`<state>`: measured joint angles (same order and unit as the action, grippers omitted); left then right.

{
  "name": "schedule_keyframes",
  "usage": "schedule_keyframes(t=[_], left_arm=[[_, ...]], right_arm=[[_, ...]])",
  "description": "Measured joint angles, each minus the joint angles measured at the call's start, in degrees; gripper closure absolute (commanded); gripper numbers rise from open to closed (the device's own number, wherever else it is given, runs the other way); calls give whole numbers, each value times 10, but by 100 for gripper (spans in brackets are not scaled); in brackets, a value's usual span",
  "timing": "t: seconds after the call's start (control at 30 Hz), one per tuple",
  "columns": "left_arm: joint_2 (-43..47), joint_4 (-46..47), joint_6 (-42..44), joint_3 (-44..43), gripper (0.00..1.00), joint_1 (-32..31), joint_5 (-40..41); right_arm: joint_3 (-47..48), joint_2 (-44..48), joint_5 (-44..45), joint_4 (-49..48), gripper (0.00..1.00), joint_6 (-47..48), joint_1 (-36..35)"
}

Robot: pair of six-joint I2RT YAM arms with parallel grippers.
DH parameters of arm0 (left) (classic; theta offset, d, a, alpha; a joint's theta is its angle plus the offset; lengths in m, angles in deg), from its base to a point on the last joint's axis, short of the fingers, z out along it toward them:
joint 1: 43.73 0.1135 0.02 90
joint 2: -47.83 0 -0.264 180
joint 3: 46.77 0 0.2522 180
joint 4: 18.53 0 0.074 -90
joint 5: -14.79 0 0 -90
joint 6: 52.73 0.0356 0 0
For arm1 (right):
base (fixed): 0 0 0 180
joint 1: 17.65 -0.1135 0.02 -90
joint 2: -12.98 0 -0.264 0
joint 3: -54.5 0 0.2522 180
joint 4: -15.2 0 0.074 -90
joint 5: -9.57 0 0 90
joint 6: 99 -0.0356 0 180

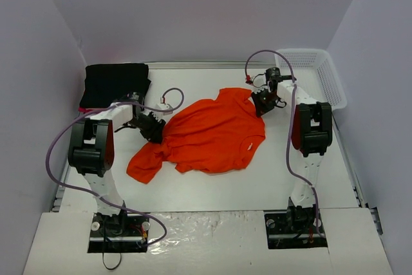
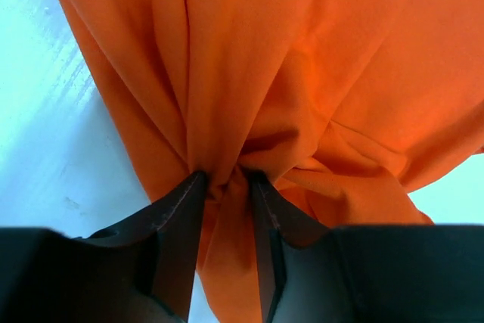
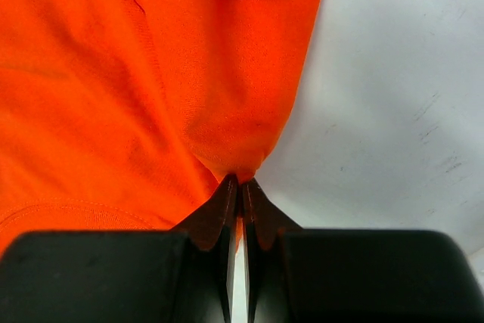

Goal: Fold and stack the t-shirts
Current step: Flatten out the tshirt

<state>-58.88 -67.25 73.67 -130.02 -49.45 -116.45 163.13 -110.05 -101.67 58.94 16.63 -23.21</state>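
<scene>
An orange t-shirt [image 1: 209, 134] lies crumpled across the middle of the white table. My left gripper [image 1: 153, 128] is shut on a bunched fold at the shirt's left side; the left wrist view shows the cloth [image 2: 302, 73] gathered between the two dark fingers [image 2: 178, 225]. My right gripper [image 1: 262, 102] is shut on the shirt's far right edge; the right wrist view shows a thin pinch of the orange cloth [image 3: 113, 73] between nearly closed fingers [image 3: 219, 213]. A folded black t-shirt [image 1: 116, 83] lies at the far left corner.
A white plastic basket [image 1: 317, 75] stands at the far right corner. Something pink [image 1: 84, 108] shows under the black shirt's near edge. Purple cables [image 1: 64, 140] loop off both arms. Bare white table [image 1: 302, 62] surrounds the shirt, with grey walls close on three sides.
</scene>
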Motion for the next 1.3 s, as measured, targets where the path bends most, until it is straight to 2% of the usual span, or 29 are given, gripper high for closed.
schedule_keyframes(t=[0.07,0.1,0.13,0.17,0.5,0.6,0.8,1.0,1.07,1.17,1.2,1.27,1.3], left_arm=[[1,-6,9,0,69,0,-1],[2,-8,12,1,74,0,-2],[2,-9,15,2,92,0,-3],[2,-12,21,4,97,0,-3],[34,-56,24,7,98,0,14],[87,-61,7,-3,98,3,42],[227,-80,-17,-101,98,6,79],[352,-139,3,-132,98,5,82],[376,-183,38,-127,81,5,73],[404,-271,106,-95,79,2,54],[412,-304,129,-78,75,2,48],[421,-355,170,-53,56,1,37],[423,-364,179,-46,56,0,35]], right_arm=[[0,1,1,0,100,0,0],[0,3,2,0,100,0,0],[0,4,3,0,100,0,0],[-2,8,4,0,100,0,0],[-16,57,13,1,100,1,0],[-19,83,19,3,100,1,0],[-21,165,27,5,100,1,0],[-21,235,28,5,100,2,0],[-23,247,28,5,100,2,1],[-33,255,29,5,100,6,3],[-38,255,31,6,100,9,5],[-48,255,34,8,100,12,7],[-52,255,35,10,100,13,8]])
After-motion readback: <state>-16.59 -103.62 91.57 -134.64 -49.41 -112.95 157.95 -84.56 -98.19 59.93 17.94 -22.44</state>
